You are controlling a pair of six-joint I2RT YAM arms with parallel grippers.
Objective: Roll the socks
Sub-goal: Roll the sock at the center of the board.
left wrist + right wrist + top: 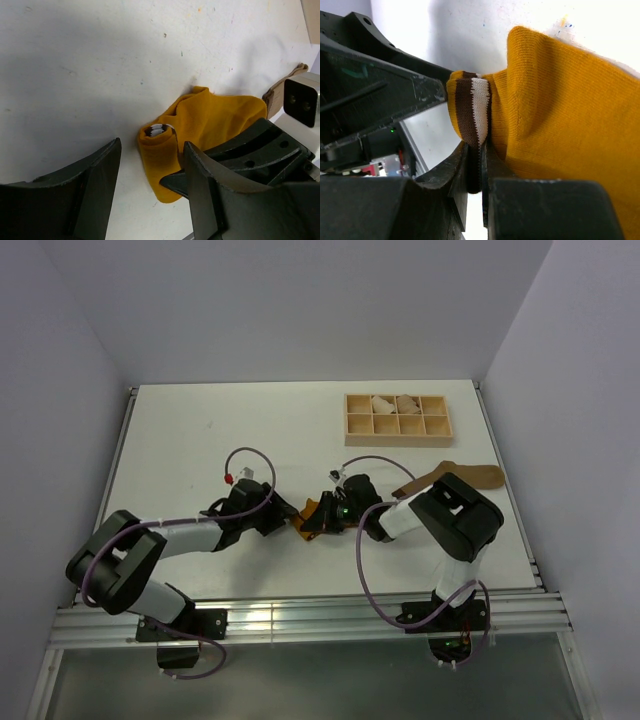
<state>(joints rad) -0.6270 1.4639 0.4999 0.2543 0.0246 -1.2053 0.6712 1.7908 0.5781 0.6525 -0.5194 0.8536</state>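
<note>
Mid-table, a little toward the near edge: the mustard sock (312,514), bunched between the two end effectors. Broad bare table (220,430) to the left and on the far side. Wooden tray (397,430) well apart at the far right, pale bundles (382,403) in two of its far compartments. Tan sock (480,477) flat beside the right arm (455,515) and partly covered by it, long axis left to right with a slight slant, one end near the table's right edge.

Right end effector (475,156) clamped on the striped cuff (472,107) of the mustard sock, jaws almost together, the brown-and-white band folded between them. Left end effector (152,146) open, jaws spread to either side of the sock's rolled end, not closed on it; one finger (420,87) tip touching the cuff fold.

From above, only a small orange patch between the dark end effectors. In the left wrist view alone: cuff end curled into a short roll, white stripes at its mouth, roll lying lengthwise between the spread jaws, loose body fanning away toward the tan sock at the right edge. In the right wrist view alone: the ribbed knit and the pinch itself, close up.
</note>
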